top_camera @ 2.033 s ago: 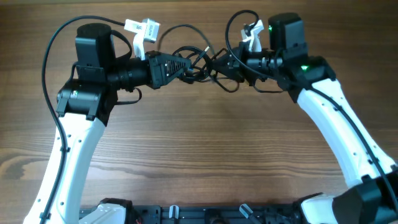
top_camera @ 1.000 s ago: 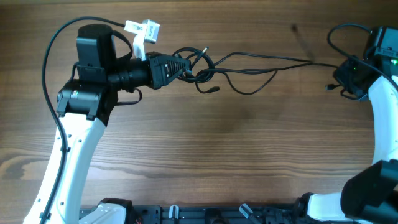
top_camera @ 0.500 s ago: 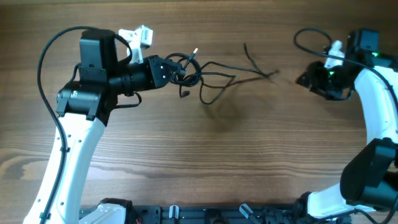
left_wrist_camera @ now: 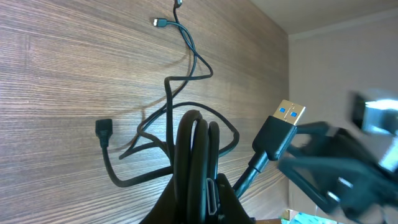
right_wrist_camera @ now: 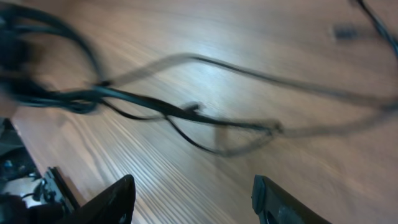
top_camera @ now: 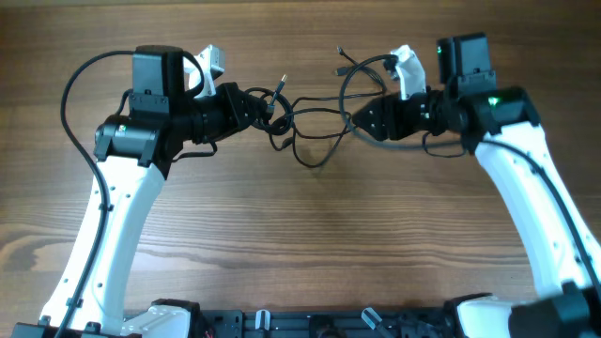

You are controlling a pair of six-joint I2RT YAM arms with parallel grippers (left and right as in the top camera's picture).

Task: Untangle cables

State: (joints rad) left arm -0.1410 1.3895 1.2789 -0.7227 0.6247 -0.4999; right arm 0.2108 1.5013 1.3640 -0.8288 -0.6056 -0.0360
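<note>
thin black cables with small plugs (top_camera: 315, 132): knotted bundle at upper centre, over the brown wooden tabletop (top_camera: 310, 244). left hand (top_camera: 268, 106) clamped on the knot. right hand (top_camera: 361, 119) agape, apparently empty (wrist view blurred). strands run left-right; free ends near both hands.

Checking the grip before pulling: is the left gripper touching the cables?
Touching. Left wrist view shows the left gripper shut on the cables, looped strands pinched between its fingers.

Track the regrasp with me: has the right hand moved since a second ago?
Yes. The right hand has swung left across the table, from its right side back to the cables.
</note>
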